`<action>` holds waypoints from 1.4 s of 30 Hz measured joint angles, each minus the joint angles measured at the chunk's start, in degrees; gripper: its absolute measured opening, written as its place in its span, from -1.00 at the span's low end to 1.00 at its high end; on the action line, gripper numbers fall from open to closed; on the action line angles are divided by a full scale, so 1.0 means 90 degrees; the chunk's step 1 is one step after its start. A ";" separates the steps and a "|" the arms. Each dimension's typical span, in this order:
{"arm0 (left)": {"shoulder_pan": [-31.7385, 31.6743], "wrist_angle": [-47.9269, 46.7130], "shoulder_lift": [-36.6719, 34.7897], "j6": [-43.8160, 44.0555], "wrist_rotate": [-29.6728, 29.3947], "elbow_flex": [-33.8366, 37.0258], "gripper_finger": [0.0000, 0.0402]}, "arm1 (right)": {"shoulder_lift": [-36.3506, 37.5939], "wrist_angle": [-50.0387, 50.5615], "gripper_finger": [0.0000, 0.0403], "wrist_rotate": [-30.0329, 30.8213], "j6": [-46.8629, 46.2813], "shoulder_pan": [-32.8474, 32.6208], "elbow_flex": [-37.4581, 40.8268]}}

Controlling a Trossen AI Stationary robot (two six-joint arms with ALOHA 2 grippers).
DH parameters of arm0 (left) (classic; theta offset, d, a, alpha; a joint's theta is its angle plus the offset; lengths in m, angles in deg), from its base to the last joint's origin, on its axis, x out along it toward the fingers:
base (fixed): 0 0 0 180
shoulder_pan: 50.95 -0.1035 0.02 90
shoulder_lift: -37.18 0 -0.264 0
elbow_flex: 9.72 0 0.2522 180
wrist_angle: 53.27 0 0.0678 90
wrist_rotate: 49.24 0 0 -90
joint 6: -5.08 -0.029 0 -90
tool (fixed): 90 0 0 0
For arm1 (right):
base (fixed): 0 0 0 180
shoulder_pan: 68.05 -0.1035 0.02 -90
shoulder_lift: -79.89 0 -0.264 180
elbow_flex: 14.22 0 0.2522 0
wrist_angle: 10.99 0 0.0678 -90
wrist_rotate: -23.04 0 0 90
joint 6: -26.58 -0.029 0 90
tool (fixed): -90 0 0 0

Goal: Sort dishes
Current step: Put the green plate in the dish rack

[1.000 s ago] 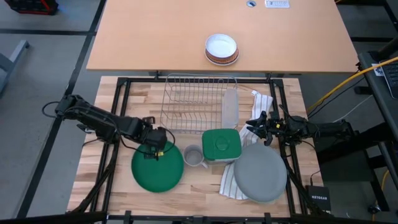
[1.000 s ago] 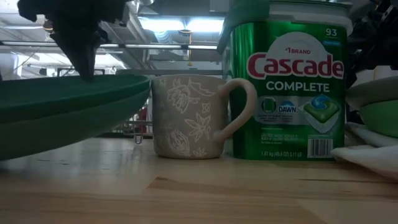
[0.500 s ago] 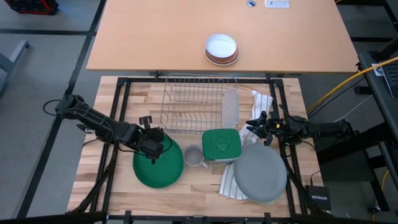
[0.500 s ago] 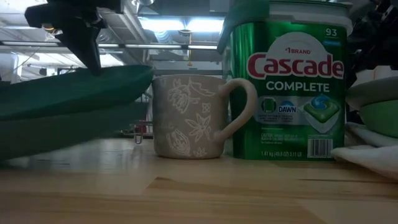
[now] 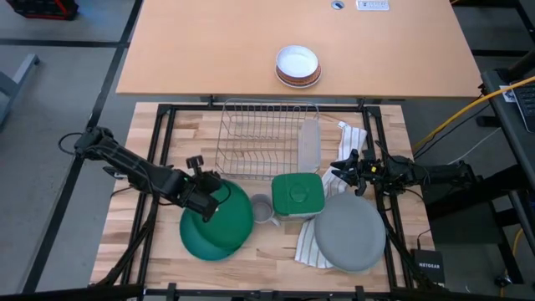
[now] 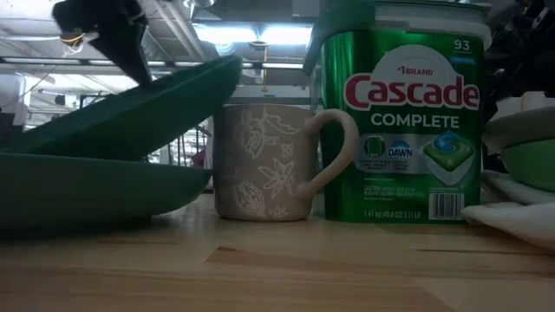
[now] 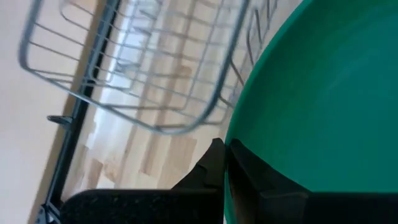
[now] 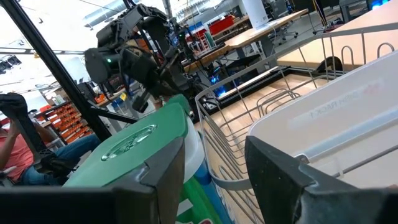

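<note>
My left gripper [image 5: 205, 199] is shut on the rim of a green plate [image 5: 234, 213], which looks teal-green in the left wrist view [image 7: 323, 93]. The plate is tilted over a second green plate [image 5: 199, 247] that lies flat on the table [image 6: 95, 186]. A grey plate [image 5: 351, 230] lies on a striped towel at the right, with a light green plate [image 6: 531, 165] under it. My right gripper [image 5: 347, 171] is open and empty, level above the towel beside the rack [image 8: 214, 180]. My left gripper pinches the upper plate's rim [image 7: 229, 163] at its far left side, one finger above the rim and one below. The fingers come slanting from the table's left. The plate is steeply tilted: its right edge [image 6: 234, 65] stands above the mug, and its low left edge [image 6: 22, 152] sits at the lower plate.
A patterned grey mug [image 5: 261, 209] and a green Cascade tub [image 5: 297, 196] stand just right of the plates. A wire dish rack [image 5: 263, 138] is at the far middle, with a pale lid [image 5: 309, 144] in it. A white bowl [image 5: 298, 65] sits on the far desk.
My left gripper has risen and gone a little toward the table's right while turning. The upper green plate has tipped from level to steeply tilted, with its right edge now above the mug. The lower plate has stayed on the table.
</note>
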 joint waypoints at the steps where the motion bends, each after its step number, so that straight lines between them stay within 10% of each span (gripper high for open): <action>1: -0.0001 -0.0021 0.0000 -0.0024 -0.0052 -0.0092 -1.00 | 0.0000 -0.0004 -0.14 0.0000 -0.0001 0.0001 -0.0002; 32: -0.0059 -0.0515 -0.0002 -0.3003 -0.2219 -0.2739 -1.00 | 0.0002 -0.1887 -0.14 0.0885 -0.0025 0.0002 -0.0031; 42: -0.0362 -0.0465 -0.0002 -0.4001 -0.3200 -0.3405 -1.00 | -0.0641 -0.2459 -0.14 0.0955 0.1526 0.0002 -0.0659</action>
